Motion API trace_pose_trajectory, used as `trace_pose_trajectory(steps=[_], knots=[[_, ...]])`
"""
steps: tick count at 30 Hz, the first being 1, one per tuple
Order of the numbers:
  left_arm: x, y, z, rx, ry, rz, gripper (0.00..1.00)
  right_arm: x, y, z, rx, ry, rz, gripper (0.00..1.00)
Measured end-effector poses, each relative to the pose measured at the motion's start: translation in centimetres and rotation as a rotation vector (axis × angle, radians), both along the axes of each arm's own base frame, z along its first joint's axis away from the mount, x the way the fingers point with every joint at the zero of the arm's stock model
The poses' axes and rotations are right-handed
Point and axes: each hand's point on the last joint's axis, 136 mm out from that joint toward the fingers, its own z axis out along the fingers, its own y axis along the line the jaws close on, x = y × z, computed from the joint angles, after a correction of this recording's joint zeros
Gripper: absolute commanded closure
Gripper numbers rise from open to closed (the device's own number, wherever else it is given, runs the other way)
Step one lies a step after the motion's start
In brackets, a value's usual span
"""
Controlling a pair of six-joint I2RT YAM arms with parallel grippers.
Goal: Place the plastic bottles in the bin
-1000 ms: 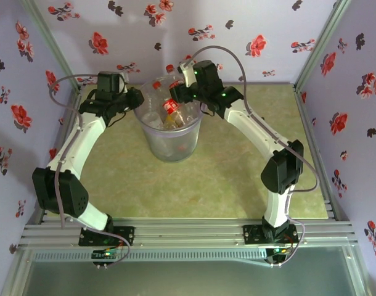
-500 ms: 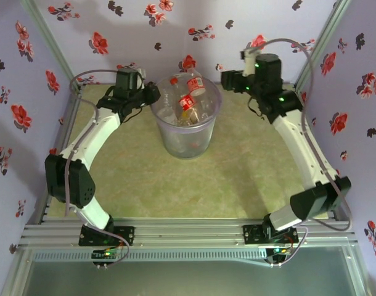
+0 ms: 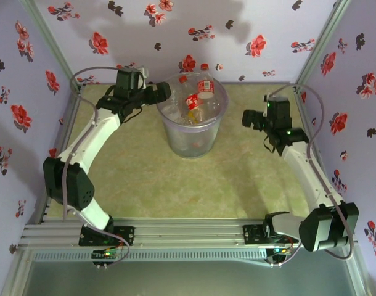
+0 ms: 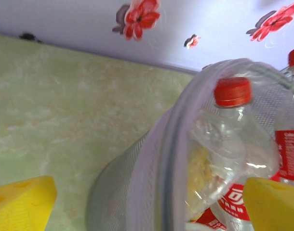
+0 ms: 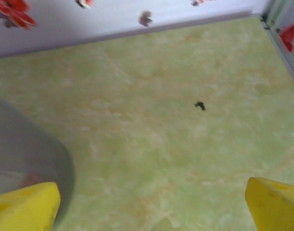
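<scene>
Clear red-capped plastic bottles (image 3: 194,102) lie heaped inside the translucent grey-lavender round bin (image 3: 175,132) on the green surface (image 3: 237,179). Left pincer (image 3: 166,92) — spread wide, empty — sits at its rim; right pincer (image 3: 246,118), likewise released, hovers well apart.

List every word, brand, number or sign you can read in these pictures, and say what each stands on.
None can be read with certainty.
Red-and-white label on a clear bottle in the bin: white characters, blurred and cut off.
Neighbouring bottle's red label: print too small.
</scene>
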Motion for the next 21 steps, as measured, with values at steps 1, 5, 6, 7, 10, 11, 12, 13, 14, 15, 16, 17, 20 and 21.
trace_pose_trajectory(steps=[1,5,6,7,10,11,12,13,14,15,16,17,20,21], knots=[[-0.3,0.4,0.9,0.013,-0.027,0.004,0.0,-0.4,-0.5,-1.1,-0.012,0.012,-0.019,0.01],[-2.8,3.9,7.0,0.048,-0.179,0.048,0.0,-1.5,-1.8,-5.2,-0.054,0.055,-0.072,0.01],[-3.7,5.3,8.5,0.05,-0.216,0.074,0.0,-1.7,-2.1,-6.0,-0.066,0.063,-0.084,0.01],[-4.4,6.9,9.6,0.054,-0.248,0.107,0.0,-1.8,-2.4,-6.7,-0.075,0.066,-0.094,0.01],[-7.3,12.3,10.7,0.091,-0.307,0.248,0.0,-2.1,-3.1,-8.0,-0.101,0.062,-0.124,0.01],[-8.4,14.3,10.1,0.118,-0.307,0.306,0.0,-2.1,-3.3,-8.4,-0.11,0.056,-0.135,0.01],[-9.3,15.8,9.2,0.144,-0.301,0.352,0.0,-2.1,-3.6,-8.7,-0.122,0.05,-0.144,0.01],[-10.0,16.9,8.1,0.166,-0.29,0.386,0.0,-2.0,-3.8,-9.0,-0.131,0.046,-0.151,0.01],[-10.7,18.2,6.5,0.197,-0.267,0.425,0.0,-1.9,-4.0,-9.5,-0.144,0.043,-0.158,0.01],[-11.2,19.3,4.5,0.23,-0.237,0.458,0.0,-1.9,-4.1,-10.0,-0.155,0.043,-0.162,0.01],[-11.6,20.2,2.3,0.262,-0.202,0.485,0.0,-1.8,-4.3,-10.6,-0.168,0.046,-0.166,0.01],[-11.8,21.0,0.3,0.289,-0.165,0.504,0.0,-1.6,-4.4,-11.1,-0.177,0.047,-0.167,0.01],[-12.4,23.2,-7.1,0.391,-0.032,0.555,0.0,-1.4,-4.6,-13.4,-0.204,0.058,-0.164,0.01],[-12.7,23.8,-9.5,0.422,0.005,0.568,0.0,-1.4,-4.6,-14.3,-0.212,0.064,-0.16,0.01]])
